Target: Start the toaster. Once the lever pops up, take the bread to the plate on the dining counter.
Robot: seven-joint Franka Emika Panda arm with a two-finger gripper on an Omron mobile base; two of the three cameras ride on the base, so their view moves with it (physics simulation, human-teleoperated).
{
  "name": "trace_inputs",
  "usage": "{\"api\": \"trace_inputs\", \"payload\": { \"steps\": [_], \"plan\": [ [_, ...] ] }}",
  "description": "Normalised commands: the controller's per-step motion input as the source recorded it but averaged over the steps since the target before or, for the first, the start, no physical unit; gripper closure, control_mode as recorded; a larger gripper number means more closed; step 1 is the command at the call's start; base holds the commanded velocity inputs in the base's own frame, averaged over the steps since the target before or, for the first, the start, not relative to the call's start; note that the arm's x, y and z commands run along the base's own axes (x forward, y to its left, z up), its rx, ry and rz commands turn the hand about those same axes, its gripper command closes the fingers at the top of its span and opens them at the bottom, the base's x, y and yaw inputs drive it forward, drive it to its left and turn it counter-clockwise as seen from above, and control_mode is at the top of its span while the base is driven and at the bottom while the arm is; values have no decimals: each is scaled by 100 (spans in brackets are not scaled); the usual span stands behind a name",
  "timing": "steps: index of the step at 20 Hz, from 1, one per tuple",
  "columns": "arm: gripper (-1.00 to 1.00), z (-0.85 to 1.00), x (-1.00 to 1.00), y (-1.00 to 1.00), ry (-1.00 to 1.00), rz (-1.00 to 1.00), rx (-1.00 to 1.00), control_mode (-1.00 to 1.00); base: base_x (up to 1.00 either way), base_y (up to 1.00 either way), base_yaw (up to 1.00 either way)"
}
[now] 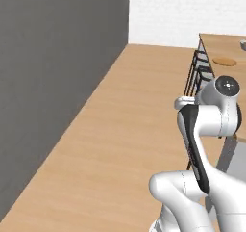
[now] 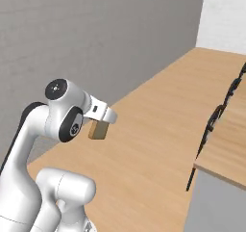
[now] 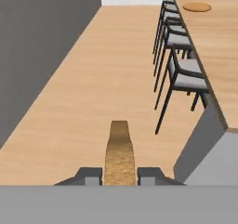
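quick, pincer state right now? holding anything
pincer: closed on the bread, held edge-on between its fingertips, above the floor beside the dining counter.

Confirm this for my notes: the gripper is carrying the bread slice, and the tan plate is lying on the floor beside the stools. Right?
Not quite. The gripper does hold the bread, but the plate lies on the dining counter, above the stools, as the hand view shows.

Matt light-wood dining counter (image 3: 218, 56), grainy tan-crusted bread (image 3: 119, 155), smooth wood-coloured plate (image 3: 196, 7).
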Motion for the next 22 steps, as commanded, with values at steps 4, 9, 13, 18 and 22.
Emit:
{"api": "trace_inputs", "payload": {
  "steps": [4,9,13,18,22],
  "plan": [
    [100,0,0,0,0,0,0,100,100,99,-47],
    [100,0,0,0,0,0,0,100,100,91,-57],
    [100,0,0,0,0,0,0,100,100,89,-60],
    [100,0,0,0,0,0,0,100,100,88,-61],
    [100,0,0,0,0,0,0,100,100,88,-61]
  ]
}}
